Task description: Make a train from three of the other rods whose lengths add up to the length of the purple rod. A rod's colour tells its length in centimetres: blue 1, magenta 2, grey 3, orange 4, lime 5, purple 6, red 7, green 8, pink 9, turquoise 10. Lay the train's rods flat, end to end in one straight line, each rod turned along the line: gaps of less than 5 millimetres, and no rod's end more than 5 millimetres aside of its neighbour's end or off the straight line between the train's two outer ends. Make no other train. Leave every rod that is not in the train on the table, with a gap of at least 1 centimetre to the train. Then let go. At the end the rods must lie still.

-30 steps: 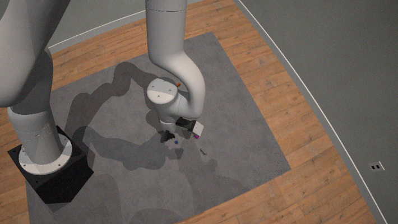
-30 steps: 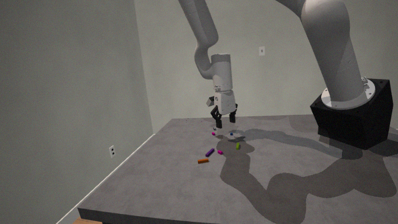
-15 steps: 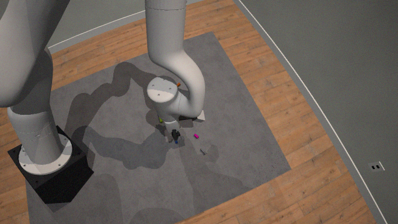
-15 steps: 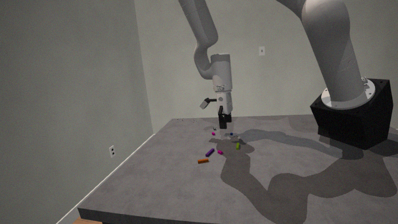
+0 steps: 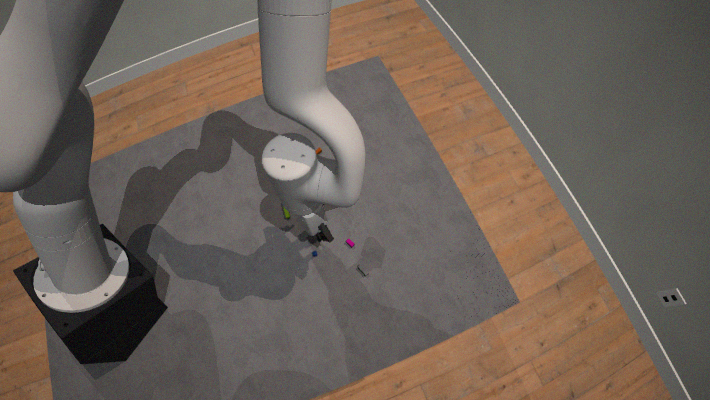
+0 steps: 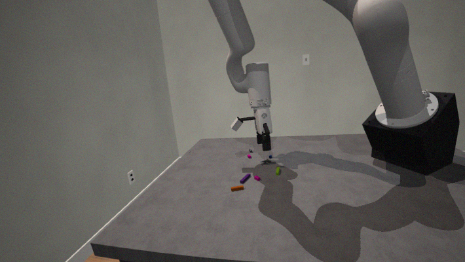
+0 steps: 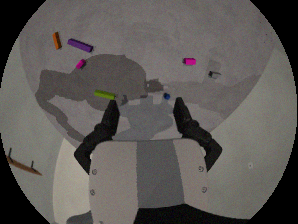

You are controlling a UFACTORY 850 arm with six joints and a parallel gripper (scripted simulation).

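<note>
End effector: the end effector [image 6: 266,144] hangs just above the surface [image 6: 196,213], fingers spread fully apart and gripping nothing; in the wrist view both fingers frame bare surface.
Blue rod: the blue rod [image 6: 270,156] lies flat almost under the end effector, just past the fingertips in the wrist view [image 7: 166,96].
Purple rod: the purple rod [image 6: 245,178] lies flat toward the near side, well apart from the end effector.
Orange rod: the orange rod [image 6: 237,188] lies near the purple one, not touching it.
Magenta rods: one magenta rod [image 6: 257,178] sits just beside the purple rod; a second magenta rod [image 6: 249,156] lies apart, near the end effector.
Lime rod: the lime rod [image 6: 278,170] lies inside the arm's shadow.
Grey rod: the grey rod [image 5: 362,270] lies by itself, beyond the second magenta rod.
Train: no rods lie end to end.
</note>
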